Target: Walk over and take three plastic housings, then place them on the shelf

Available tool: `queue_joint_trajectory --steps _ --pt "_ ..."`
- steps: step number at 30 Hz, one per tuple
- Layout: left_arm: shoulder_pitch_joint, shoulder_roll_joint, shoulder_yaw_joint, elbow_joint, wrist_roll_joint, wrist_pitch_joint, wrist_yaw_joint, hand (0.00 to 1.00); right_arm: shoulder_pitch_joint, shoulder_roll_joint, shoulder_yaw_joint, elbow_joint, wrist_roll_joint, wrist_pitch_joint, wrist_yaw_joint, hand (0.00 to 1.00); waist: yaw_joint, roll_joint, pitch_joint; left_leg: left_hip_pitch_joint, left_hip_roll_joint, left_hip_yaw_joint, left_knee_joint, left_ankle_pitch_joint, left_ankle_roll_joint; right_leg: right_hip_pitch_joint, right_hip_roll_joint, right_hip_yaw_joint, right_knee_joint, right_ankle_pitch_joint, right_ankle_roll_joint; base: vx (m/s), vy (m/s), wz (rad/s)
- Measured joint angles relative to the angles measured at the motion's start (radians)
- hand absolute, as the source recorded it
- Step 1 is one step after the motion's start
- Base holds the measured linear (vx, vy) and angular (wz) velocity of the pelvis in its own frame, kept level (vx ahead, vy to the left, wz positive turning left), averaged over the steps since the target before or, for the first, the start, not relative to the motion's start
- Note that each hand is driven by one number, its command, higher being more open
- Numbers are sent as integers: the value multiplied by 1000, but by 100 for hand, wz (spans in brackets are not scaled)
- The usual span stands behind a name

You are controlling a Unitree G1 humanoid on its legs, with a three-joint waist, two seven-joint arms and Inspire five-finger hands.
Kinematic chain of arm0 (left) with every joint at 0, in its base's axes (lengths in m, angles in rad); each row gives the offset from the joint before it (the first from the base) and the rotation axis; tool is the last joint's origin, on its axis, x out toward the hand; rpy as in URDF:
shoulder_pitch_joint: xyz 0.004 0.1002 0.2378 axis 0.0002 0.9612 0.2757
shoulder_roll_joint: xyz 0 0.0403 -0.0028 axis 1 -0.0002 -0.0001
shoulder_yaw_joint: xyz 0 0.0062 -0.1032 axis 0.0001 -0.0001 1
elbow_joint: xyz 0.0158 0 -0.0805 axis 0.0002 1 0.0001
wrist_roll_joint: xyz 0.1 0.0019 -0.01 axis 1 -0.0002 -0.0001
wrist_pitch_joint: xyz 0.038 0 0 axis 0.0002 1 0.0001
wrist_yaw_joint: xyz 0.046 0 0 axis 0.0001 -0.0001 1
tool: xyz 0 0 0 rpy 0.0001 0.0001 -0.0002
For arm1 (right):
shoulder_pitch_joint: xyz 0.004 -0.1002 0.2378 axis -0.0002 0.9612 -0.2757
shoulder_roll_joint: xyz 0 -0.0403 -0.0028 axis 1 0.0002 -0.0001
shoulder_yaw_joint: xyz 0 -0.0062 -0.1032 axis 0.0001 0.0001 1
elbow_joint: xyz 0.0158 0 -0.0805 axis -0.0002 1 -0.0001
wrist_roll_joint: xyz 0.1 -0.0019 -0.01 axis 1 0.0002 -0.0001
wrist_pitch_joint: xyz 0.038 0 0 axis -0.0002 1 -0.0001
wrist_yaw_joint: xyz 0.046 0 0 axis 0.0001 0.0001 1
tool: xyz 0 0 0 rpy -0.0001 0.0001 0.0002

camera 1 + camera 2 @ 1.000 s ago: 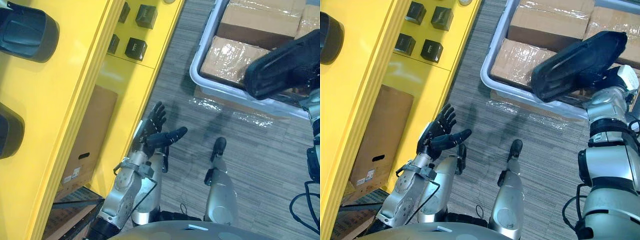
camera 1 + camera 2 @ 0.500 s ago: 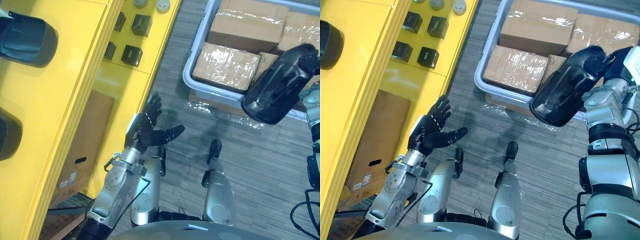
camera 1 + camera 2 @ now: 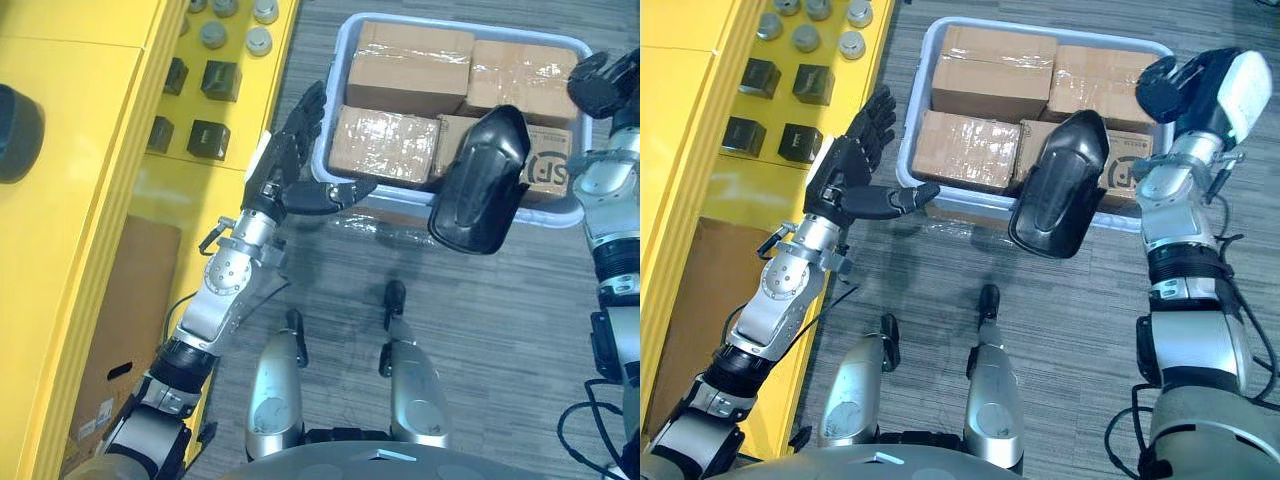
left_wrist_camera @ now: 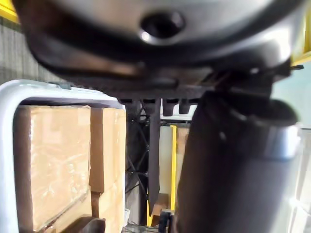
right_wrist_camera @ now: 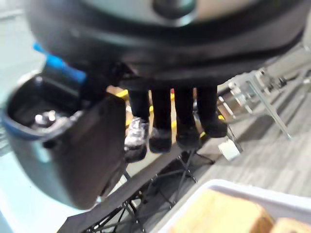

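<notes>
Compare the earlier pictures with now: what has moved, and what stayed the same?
The left hand, open, has risen beside the grey plastic bin of cardboard boxes. The black plastic housing, now out of the right hand, has swung from crosswise to upright. The camera shifted too. The yellow shelf is unchanged.

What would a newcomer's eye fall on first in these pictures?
First, the glossy black plastic housing, free of the right robot hand, over the near rim of a grey bin of wrapped cardboard boxes on the floor. Next, the left robot hand, open with spread fingers beside the bin's near corner, and the bright yellow shelf along the robot's left.
</notes>
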Motion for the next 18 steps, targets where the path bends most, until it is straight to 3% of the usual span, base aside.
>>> queue_joint_trajectory --steps 1,3,5,8,10,14,18 --pt "0 0 0 0 -1 2 5 100 25 9 -2 -22 0 5 48 100 -2 0 0 0 0 0 -1 0 0 0 0 0 0 0 0 0 0 0" --pt "16 -2 3 -7 -7 24 15 100 124 65 8 -78 44 28 229 100 -5 0 0 1 1 0 -7 0 0 -1 1 0 0 -2 -2 0 0 0" --pt "64 -11 13 -34 -45 37 19 100 180 118 28 -74 60 48 307 100 -1 -1 0 0 0 -2 -9 0 0 -1 0 -1 0 -3 -4 -34 28 2" --pt "193 -44 42 -74 -49 50 26 100 190 151 41 -68 105 -3 344 100 11 -4 0 -4 -5 -7 -10 2 3 2 -4 -7 1 -6 -6 -55 33 7" --pt "260 -52 41 -75 -48 50 23 100 171 149 52 -22 97 -40 313 100 35 -4 0 -6 -9 -20 -13 7 3 3 -6 -19 1 -8 -9 -75 26 23" --pt "420 -74 41 -75 -120 46 7 100 163 149 85 1 24 -108 113 100 71 -4 0 -21 -37 -61 -55 47 4 -3 -25 -61 1 -13 -15 -47 19 32" --pt "483 -92 44 -75 -165 35 -1 100 156 149 84 -53 -50 -94 44 100 92 -1 0 -21 -45 -72 -68 59 3 -2 -32 -72 5 -10 -11 -17 37 13"
